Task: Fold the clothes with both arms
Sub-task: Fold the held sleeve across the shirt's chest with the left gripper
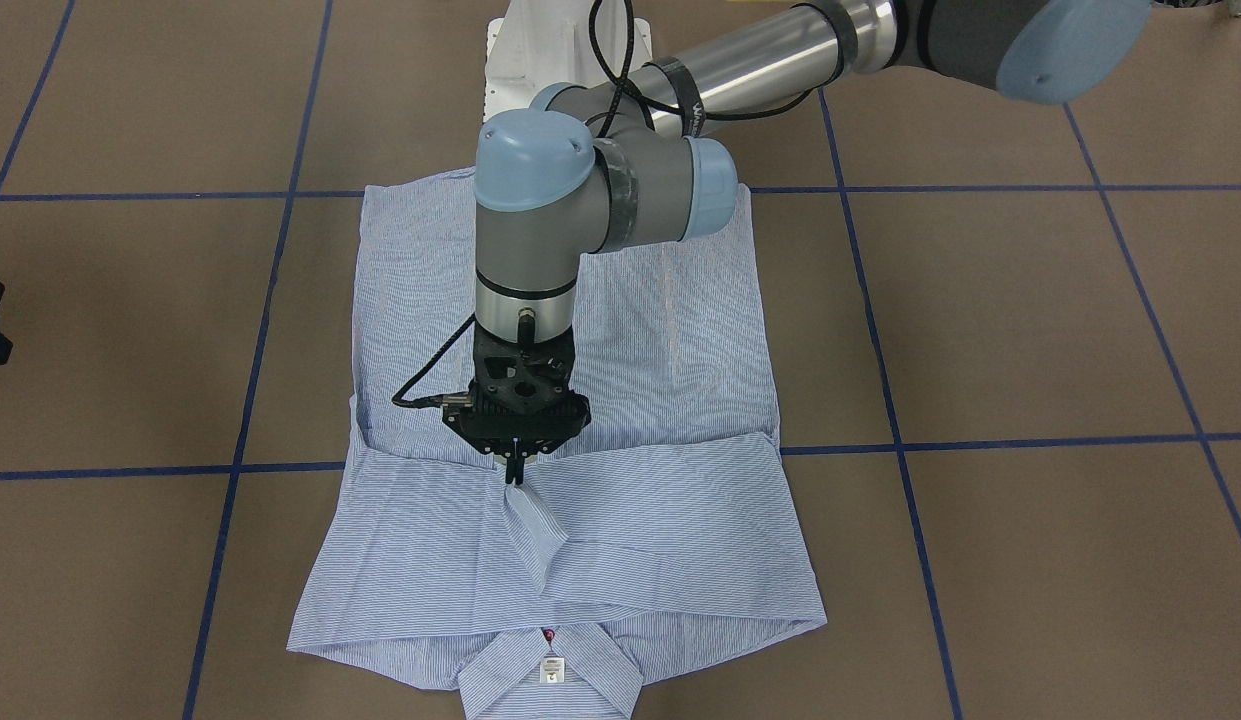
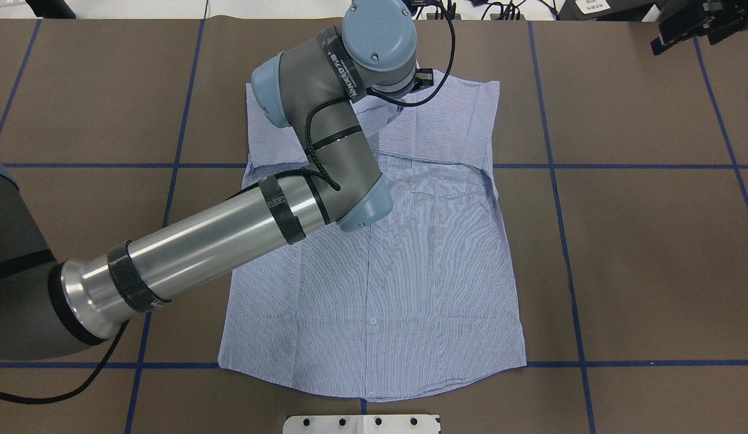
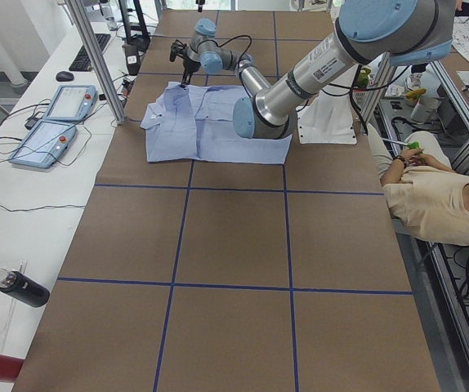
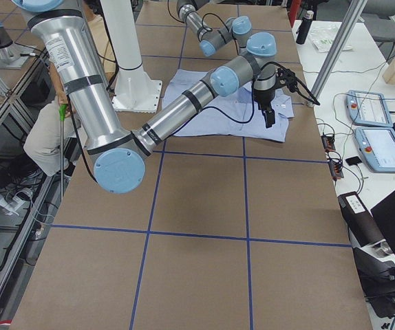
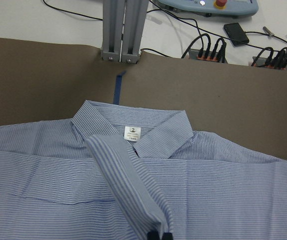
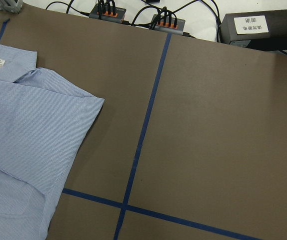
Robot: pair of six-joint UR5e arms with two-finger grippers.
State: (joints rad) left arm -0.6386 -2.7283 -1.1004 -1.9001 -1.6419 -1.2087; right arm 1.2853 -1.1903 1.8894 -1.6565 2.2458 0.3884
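The light blue and white striped shirt (image 1: 620,330) lies flat, front up, in the middle of the brown table (image 1: 1030,320), collar towards the operators' side. It also shows in the overhead view (image 2: 410,271). One sleeve is folded across the chest. My left gripper (image 1: 516,478) points down at a slant and is shut on the end of the other sleeve (image 5: 128,185), which runs from the collar (image 5: 133,127) back to the fingertips (image 5: 153,235). My right gripper (image 2: 681,33) hangs off the shirt at the far right corner. It is open. Its wrist view shows mostly bare table beside the shirt's shoulder (image 6: 28,130).
Blue tape lines (image 1: 880,340) cross the brown table. The white pedestal base (image 2: 361,424) stands at the robot's edge. An aluminium post (image 5: 123,30), power strips (image 6: 108,11) and control tablets (image 3: 59,102) line the operators' side beyond the collar.
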